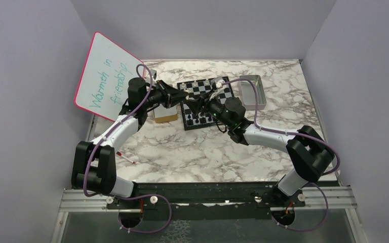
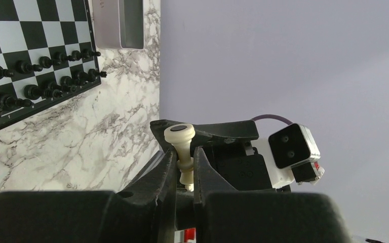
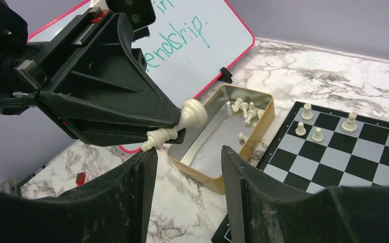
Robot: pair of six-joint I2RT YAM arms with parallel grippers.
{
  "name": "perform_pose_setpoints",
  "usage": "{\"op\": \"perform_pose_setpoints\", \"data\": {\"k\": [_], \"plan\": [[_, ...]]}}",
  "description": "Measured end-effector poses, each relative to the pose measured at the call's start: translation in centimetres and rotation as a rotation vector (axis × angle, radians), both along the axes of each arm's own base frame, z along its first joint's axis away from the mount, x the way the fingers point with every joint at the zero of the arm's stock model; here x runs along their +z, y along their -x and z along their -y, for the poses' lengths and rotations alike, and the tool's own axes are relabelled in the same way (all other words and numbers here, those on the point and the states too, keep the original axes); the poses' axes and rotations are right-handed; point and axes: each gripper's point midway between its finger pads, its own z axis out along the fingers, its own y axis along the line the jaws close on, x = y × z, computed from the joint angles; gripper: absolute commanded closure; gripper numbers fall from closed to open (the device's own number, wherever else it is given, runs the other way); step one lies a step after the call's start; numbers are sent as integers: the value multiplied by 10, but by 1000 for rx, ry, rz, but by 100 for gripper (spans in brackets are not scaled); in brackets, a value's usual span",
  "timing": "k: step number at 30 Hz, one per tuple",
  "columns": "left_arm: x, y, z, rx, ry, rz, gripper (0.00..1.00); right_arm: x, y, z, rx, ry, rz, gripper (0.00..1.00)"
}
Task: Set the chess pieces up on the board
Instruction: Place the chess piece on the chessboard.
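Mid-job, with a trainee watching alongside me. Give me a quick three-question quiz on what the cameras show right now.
1. True or false: the left gripper is shut on a white piece.
2. Where do the loose white pieces lie? A) in the gold tin B) on the whiteboard C) in the silver tray
3. Fill in: the right gripper is ____ and holds nothing.

Key: 1 true; 2 A; 3 open.
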Motion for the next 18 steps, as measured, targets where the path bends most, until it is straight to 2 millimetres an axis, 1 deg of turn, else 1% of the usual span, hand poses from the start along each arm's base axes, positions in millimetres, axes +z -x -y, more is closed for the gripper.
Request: {"op": "perform_pose_setpoints", "data": {"k": [4,6,18], "plan": [[1,0,0,0,3,3,87,2,1,-2,5,-10,-1,45],[1,0,0,1,4,5,87,2,2,-2,6,-13,-5,42],[0,-1,0,6,8,10,87,2,3,-3,2,-16,-8,37]]}}
